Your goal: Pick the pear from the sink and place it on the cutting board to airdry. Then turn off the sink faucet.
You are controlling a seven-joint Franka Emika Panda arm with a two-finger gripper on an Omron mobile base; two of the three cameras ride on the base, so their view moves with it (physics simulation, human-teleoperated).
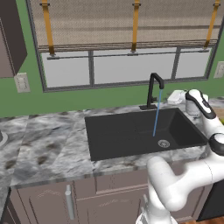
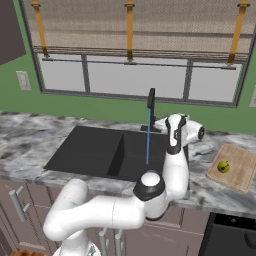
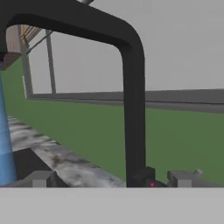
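The small yellow-green pear (image 2: 223,166) rests on the light tan wooden cutting board (image 2: 242,172), on the grey marbled desk (image 1: 48,148) right of the dark charcoal sink basin (image 1: 122,135). Placement appears complete. The thin black gooseneck faucet (image 1: 152,89) is running; a blue water stream (image 1: 156,113) falls toward the drain. The claw (image 3: 109,178) faces the faucet stem at close range, fingers spread with nothing between them. Recommended: advance squarely to the small base control and push it steadily, avoiding a glancing contact with the stem.
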